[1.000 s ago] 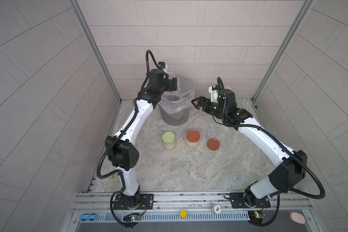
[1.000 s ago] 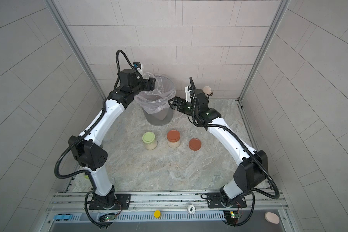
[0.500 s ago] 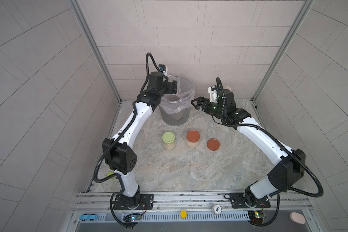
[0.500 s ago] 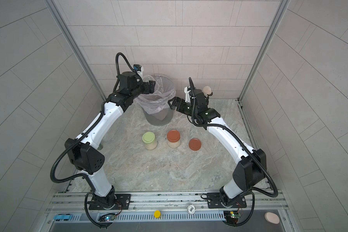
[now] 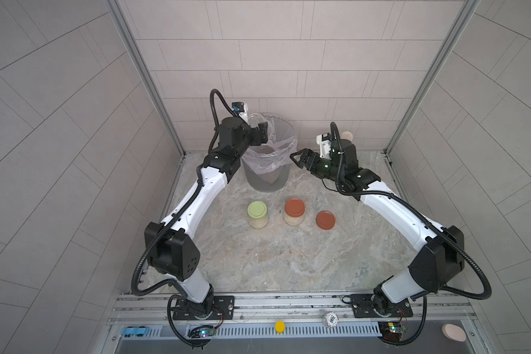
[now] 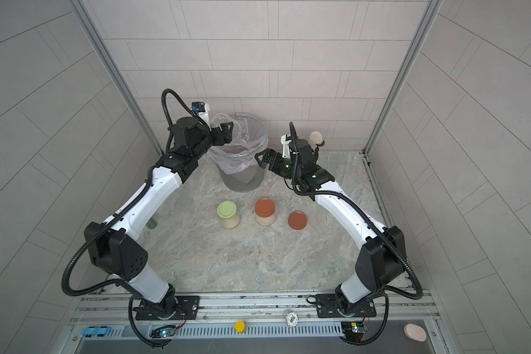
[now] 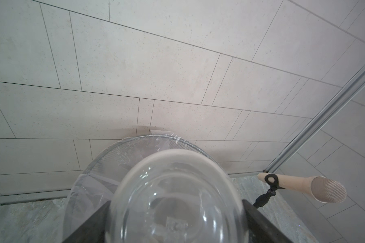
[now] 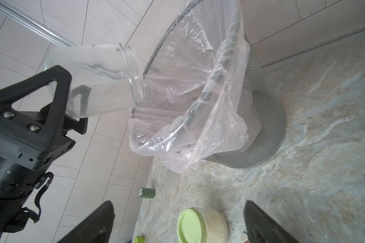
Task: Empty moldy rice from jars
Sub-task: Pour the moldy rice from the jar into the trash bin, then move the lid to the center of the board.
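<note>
- Closest to the viewer, on the marbled table (image 5: 258,269), stand a green-lidded jar (image 5: 257,214) and, just beside it, a red-lidded jar (image 5: 294,212). A loose red lid (image 5: 325,220) lies flat towards the right arm's side.
- Both closed jars are upright, long axis vertical, lids facing up. The moldy rice (image 5: 292,221) shows through the glass as a pale beige mass under each lid.
- In the right wrist view the green-lidded jar is cut off by the frame's edge, and the red-lidded one is only a sliver.
- A small dark green can (image 6: 151,224) sits at the table's left edge, half hidden behind the left arm.
- Farther back, the right gripper (image 5: 294,159) hangs just beside the bin, pointing at it – its jaws stand wide apart and hold nothing.
- The grey mesh bin (image 8: 261,117) has a clear liner (image 8: 198,84) draped over its rim. What lies inside is hard to make out.
- The left gripper (image 5: 262,135) is clamped on a third jar (image 8: 97,80), which has no lid. It is tilted, its long axis slanting from the raised base down to the mouth, which points into the bin at the rim.
- Its glass is cloudy with white streaks – whether any grains remain inside cannot be told. In both top views it almost vanishes against the liner.
- Farthest, in the back corner, a beige mesh-tipped object (image 7: 303,185) sits on a black stand.
</note>
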Robot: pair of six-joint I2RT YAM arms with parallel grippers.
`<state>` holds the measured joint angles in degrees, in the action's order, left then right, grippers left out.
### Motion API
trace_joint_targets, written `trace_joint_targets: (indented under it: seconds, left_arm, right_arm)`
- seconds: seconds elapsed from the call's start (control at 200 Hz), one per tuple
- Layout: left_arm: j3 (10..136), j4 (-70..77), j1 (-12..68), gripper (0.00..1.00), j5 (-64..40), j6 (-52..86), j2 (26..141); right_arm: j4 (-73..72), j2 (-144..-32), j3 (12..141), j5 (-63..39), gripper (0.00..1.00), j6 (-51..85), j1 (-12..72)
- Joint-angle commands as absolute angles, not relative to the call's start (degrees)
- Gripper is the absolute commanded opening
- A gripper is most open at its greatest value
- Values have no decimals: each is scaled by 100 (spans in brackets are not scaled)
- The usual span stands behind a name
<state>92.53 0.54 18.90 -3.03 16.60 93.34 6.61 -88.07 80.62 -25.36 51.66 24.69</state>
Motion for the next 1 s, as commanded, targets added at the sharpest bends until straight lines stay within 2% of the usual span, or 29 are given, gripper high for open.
trace_joint_targets:
  seconds: [0.0, 0.31, 0.525, 0.801, 0.996]
  left_arm:
    - [8959, 1397, 1792, 0, -312, 2292, 8854]
    - [7680, 2782, 1644, 0, -683, 3150, 8250]
    - [7024, 3954, 1644, 0, -1089, 3842, 8065]
    - [6181, 5420, 1669, 0, -1127, 4572, 7937]
    - [5874, 5734, 1806, 0, -1099, 4748, 7849]
  right_arm:
    - [174, -8493, 7954, -2666, 97, 5452, 2449]
    - [-1223, -8333, 7443, -2787, 99, 6346, 2500]
    - [-2283, -8329, 7095, -2349, 100, 7218, 2792]
    - [-3068, -8688, 7245, -2083, 100, 7786, 3275]
    - [-3552, -9227, 7559, -1969, 100, 8266, 3506]
